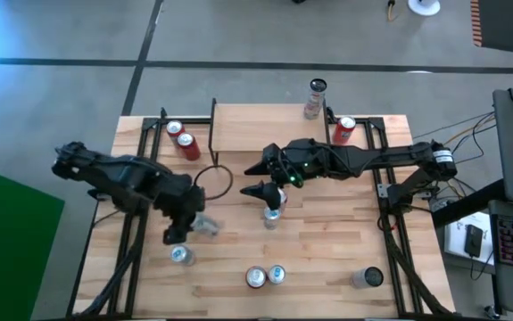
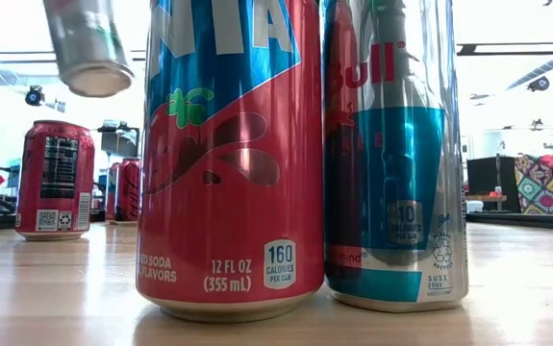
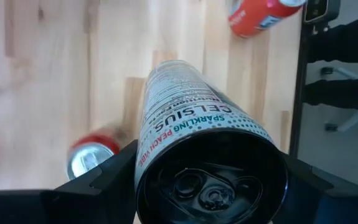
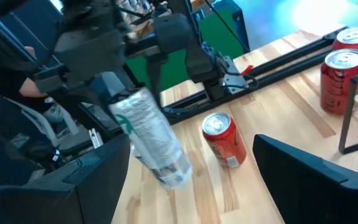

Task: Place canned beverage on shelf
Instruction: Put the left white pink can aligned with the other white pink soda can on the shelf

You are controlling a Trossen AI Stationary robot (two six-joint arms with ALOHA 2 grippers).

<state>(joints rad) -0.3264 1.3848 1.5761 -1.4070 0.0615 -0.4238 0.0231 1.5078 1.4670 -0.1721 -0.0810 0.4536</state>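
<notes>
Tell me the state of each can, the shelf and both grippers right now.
Celsius can: lifted off the table, tilted, held.
Left gripper: jaws shut on the Celsius can.
Right gripper: jaws open, empty.
Red soda can: upright on the table.
Red Bull can: upright beside it.
Shelf: standing, Celsius can not on it.

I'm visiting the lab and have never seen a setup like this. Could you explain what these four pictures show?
Two dark robot arms work at a wooden table. One picture looks straight down, one sits at tabletop height right behind two cans, and one camera rides on each wrist. The left pincer holds a silver Celsius can tilted above the table. The right pincer hangs open over a slim can, holding nothing. More cans stand around the table, and the small wooden shelf at the far edge carries one.
</notes>
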